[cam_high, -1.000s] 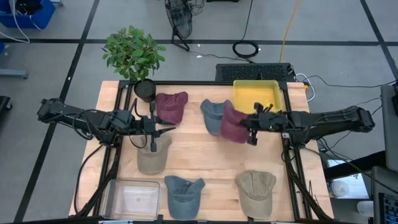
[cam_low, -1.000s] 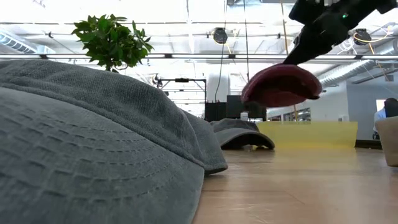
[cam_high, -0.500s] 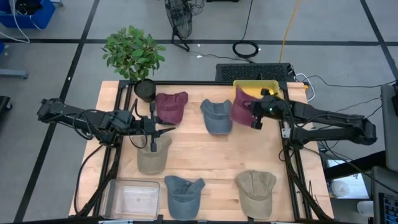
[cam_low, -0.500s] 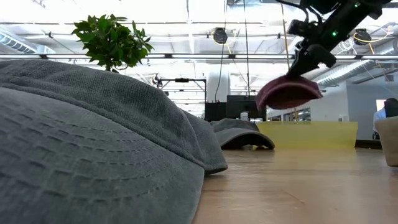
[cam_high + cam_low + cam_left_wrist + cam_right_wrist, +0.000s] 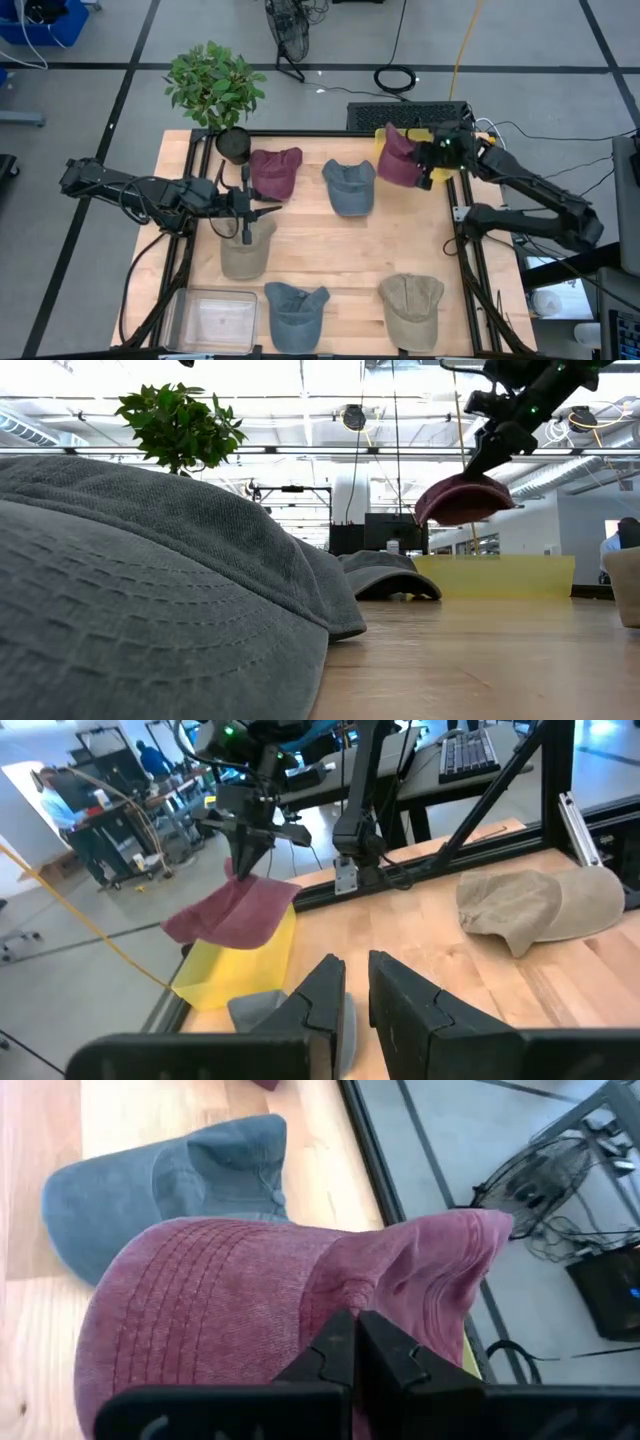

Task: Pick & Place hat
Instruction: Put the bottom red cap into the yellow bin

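My right gripper is shut on a maroon hat, which it carries in the air over the yellow bin at the table's far right. In the low view the hat hangs well above the bin. A second maroon hat, a grey-blue hat, two tan hats and a blue hat lie crown up on the table. My left gripper hovers above the left tan hat, its fingers a narrow gap apart with nothing between them. My right gripper pinches a bunched fold of the hat's crown, close to where the stitched brim begins, between its two fingers. The fingers slant down from the table's right side. The hat hangs below them, lifted clear, its brim drooping.
A potted plant stands at the far left corner. A clear plastic box sits at the near left. Dark frame rails run along the table's sides. Bare wood lies in the middle.
My right gripper has swung from beside the grey-blue hat toward the table's far right corner, rising a little and rolling, and now stands over the yellow bin. The maroon hat has gone with it, hanging clear of the table all the way.
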You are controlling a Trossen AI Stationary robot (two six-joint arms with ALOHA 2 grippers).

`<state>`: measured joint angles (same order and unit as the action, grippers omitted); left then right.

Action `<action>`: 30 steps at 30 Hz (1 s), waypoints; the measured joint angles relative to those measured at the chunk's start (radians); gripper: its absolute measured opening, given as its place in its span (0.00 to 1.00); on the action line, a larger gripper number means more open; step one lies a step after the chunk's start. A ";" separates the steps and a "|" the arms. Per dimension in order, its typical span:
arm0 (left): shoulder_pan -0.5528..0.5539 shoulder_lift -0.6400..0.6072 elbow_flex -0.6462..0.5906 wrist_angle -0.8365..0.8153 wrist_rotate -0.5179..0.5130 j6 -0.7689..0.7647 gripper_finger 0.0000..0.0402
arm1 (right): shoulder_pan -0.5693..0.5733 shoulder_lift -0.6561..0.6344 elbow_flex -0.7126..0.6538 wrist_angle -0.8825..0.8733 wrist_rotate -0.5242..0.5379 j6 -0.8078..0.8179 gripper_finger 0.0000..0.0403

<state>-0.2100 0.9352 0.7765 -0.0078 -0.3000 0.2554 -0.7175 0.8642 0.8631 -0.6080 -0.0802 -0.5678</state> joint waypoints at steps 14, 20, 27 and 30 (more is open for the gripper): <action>0.000 0.000 0.000 -0.081 0.000 -0.119 0.14 | -0.289 0.130 0.000 -0.003 -0.342 -0.226 0.00; -0.002 0.000 0.000 -0.121 0.000 -0.197 0.14 | -0.374 0.235 0.000 0.008 -0.340 -0.292 0.00; -0.002 0.000 0.000 -0.164 0.001 -0.252 0.14 | -0.389 0.297 0.000 0.006 -0.339 -0.292 0.00; -0.002 0.000 0.000 -0.179 0.001 -0.269 0.14 | -0.389 0.303 0.000 0.006 -0.337 -0.292 0.00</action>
<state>-0.2119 0.9352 0.7765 -0.1871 -0.2993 -0.0138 -1.1069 1.1667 0.8631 -0.6022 -0.4169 -0.8601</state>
